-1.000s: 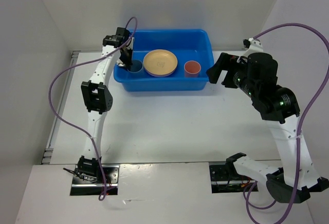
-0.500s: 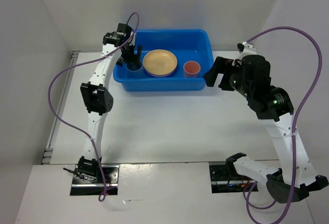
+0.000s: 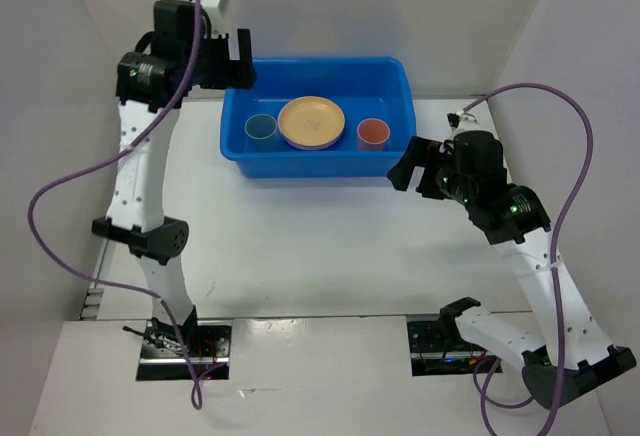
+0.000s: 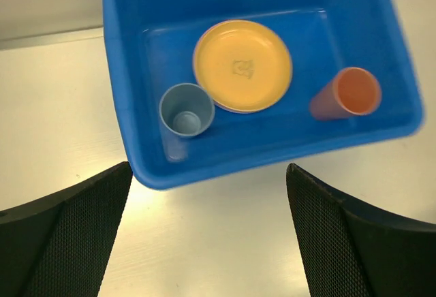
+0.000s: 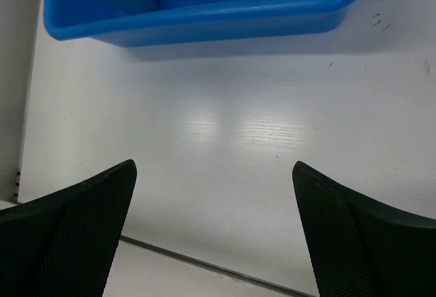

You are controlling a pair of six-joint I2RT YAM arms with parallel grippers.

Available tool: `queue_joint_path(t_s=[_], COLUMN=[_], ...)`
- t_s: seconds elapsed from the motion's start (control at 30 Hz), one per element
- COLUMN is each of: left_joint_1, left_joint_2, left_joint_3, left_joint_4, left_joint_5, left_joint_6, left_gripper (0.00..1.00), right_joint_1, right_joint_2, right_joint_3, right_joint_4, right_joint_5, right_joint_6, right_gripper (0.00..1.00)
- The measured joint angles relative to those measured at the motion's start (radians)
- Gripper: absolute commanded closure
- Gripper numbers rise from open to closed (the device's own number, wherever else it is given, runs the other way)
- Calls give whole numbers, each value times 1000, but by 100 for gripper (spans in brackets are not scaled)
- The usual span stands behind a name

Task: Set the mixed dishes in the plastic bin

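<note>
Room: wide stretch of white table (image 3: 330, 246) between the bin (image 3: 310, 168) & the near edge; walls (image 3: 50, 106) close in L, R & back.
L claw (image 3: 242, 60): let go, fingers wide, nothing in it; up high by the bin's L back corner.
Bin spot: back of the table, near the back wall.
In bin, L to R: blue cup (image 3: 262, 128), yellow-orange plate (image 3: 312, 121), coral red cup (image 3: 373, 132); both cups mouth up.
R claw (image 3: 412, 164): let go, fingers wide, nothing in it; just off the bin's R front corner.
Hard to see: lilac rim (image 4: 240, 110) peeks out under the yellow-orange plate; can't tell what else lies below.
</note>
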Motion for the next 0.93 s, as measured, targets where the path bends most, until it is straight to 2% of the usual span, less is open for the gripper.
queue_joint_path(t_s=[0.1, 0.17, 0.37, 0.47, 0.53, 0.63, 0.93], left_joint_1=[-26, -45, -63, -63, -63, -63, -63], left_joint_2=[-133, -257, -853, -1103, -1233, -1309, -1269], left_joint_3=[-53, -159, -893, -1154, -1263, -1333, -1391], left_joint_4=[1, 9, 272, 364, 400, 429, 476], left_joint_5=[18, 27, 78, 90, 98, 108, 180], left_joint_6=[-19, -37, -132, -202, -233, -273, -325], left_gripper=[0, 0, 0, 0, 0, 0, 0], right_joint_1=[0, 0, 0, 0, -2, -7, -8], right_joint_2=[-44, -78, -167, -189, -211, -254, -306], right_joint_3=[-43, -67, -171, -209, -235, -269, -292], right_joint_4=[26, 33, 77, 89, 108, 138, 202], right_joint_5=[-41, -69, -158, -197, -225, -263, -335], right_joint_6=[18, 31, 56, 63, 64, 71, 70], right_gripper=[0, 0, 0, 0, 0, 0, 0])
